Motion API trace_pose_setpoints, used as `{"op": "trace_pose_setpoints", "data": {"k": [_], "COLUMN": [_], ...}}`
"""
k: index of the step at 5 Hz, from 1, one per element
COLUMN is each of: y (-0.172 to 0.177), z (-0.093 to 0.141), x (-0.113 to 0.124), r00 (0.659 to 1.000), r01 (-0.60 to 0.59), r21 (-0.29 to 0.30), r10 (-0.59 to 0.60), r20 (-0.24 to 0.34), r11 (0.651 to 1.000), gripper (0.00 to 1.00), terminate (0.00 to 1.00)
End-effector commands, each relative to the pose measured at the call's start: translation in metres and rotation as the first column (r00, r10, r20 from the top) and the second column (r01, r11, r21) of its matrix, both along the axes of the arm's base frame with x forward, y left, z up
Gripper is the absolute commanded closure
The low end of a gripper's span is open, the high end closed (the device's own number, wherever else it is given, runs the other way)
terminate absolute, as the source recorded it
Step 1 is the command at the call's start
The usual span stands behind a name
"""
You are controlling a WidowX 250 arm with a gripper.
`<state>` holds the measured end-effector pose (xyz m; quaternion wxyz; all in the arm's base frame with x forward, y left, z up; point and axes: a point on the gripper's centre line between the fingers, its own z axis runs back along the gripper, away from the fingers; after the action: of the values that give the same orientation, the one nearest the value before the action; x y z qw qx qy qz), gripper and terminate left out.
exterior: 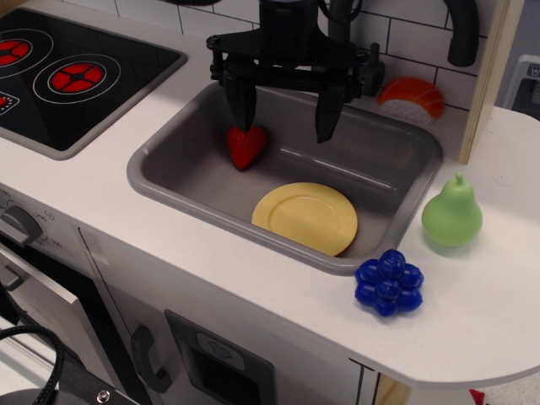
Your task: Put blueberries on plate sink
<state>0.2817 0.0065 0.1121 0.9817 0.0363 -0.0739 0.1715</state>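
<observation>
Blueberries (390, 282) sit on the white worktop (472, 321) at about 4 o'clock from the plate (305, 217), just outside the sink (169, 181) rim and near the green pear (452, 213); plate lies empty in the sink's front right. Fingers (242, 103) spread wide and holding nothing, the gripper (284, 122) hanging over the sink's back, strawberry (246, 146) just beneath the left one. Judgement: travel to 4 o'clock, centre over the cluster, descend straight, close across its widest lobes, keeping clear of the pear.
</observation>
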Motion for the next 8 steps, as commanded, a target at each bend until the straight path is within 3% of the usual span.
{"op": "trace_pose_setpoints", "data": {"k": [1, 3, 4, 6, 7, 8], "y": [0.0, -0.041, -0.061, -0.089, -0.098, -0.102], "z": [0.0, 0.008, 0.017, -0.009, -0.019, -0.026], "x": [0.0, -0.034, -0.045, -0.045, -0.039, -0.037], "r00": [1.0, 1.0, 0.999, 0.999, 1.0, 1.0], "r01": [0.0, 0.028, 0.041, 0.019, 0.012, 0.01], "r21": [0.0, -0.062, -0.096, -0.029, -0.047, -0.06], "r10": [0.0, -0.028, -0.037, -0.018, -0.011, -0.009], "r20": [0.0, -0.001, 0.038, 0.037, 0.014, 0.029], "r11": [1.0, 0.998, 0.995, 0.999, 0.999, 0.998], "gripper": [0.0, 0.0, 0.0, 0.0, 0.0, 0.0], "terminate": [0.0, 0.0, 0.0, 0.0, 0.0, 0.0]}}
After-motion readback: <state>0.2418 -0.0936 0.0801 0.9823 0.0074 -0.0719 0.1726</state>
